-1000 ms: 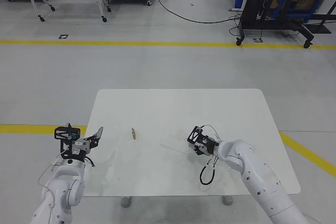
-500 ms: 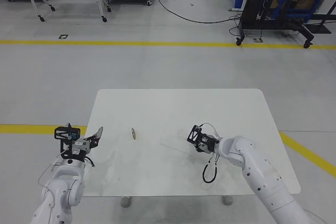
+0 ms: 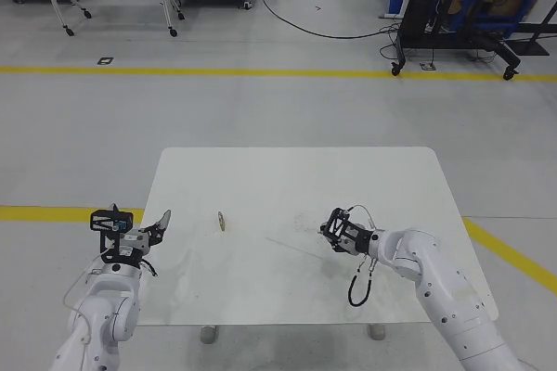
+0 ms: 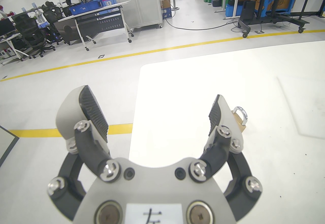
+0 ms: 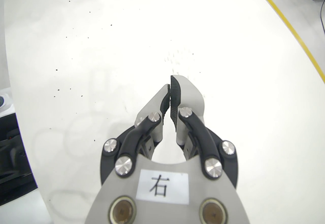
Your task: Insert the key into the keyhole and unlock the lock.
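1. Tabletop [image 3: 288, 176]: white, and it carries the lock in its left half, about midway between the near and far edges.
2. Right gripper [image 3: 336, 229]: low over the right-centre of the tabletop, with the arm bent in from the right edge and pointing across at the lock. Jaws pressed together at the tips. Too small to tell whether a key is pinched between them.
3. Left gripper [image 3: 160, 223]: sits just off the tabletop's left edge, roughly level, aimed in over the surface. Jaws wide apart, holding nothing.
4. Lock [image 3: 221, 221]: brass, standing upright between the two grippers. It is near the left gripper, just past one of its fingers, and well apart from the right gripper. The long axis looks to run roughly near-to-far, shackle on top, so the flat base faces down.
5. Key relation, as a judgement: the left arm is nearer, so it likely steadies the body. The right must cross leftward and line up with the base end.
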### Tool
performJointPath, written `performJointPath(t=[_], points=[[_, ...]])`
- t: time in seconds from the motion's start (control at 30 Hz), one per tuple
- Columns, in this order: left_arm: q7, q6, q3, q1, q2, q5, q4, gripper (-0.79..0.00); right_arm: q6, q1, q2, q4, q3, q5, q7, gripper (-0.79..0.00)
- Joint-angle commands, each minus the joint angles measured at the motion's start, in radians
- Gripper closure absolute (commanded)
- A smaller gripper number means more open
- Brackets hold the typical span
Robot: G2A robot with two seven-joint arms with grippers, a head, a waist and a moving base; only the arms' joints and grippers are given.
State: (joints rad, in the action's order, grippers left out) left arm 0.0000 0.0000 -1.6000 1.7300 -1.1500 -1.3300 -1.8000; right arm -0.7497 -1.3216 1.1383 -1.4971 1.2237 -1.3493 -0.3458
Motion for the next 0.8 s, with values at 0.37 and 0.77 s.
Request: performJointPath(t=[0.37,0.77], points=[[0.000,0.000,0.000,0.000,0.000,0.000,0.000,-0.785,-0.214,0.076,0.011,0.021,-0.069,0.116,0.368,0.000],[0.032,-0.222,-0.016,-0.016,-0.006,0.338,0.050,-0.785,-0.210,0.074,0.010,0.029,-0.067,0.113,0.380,0.000]])
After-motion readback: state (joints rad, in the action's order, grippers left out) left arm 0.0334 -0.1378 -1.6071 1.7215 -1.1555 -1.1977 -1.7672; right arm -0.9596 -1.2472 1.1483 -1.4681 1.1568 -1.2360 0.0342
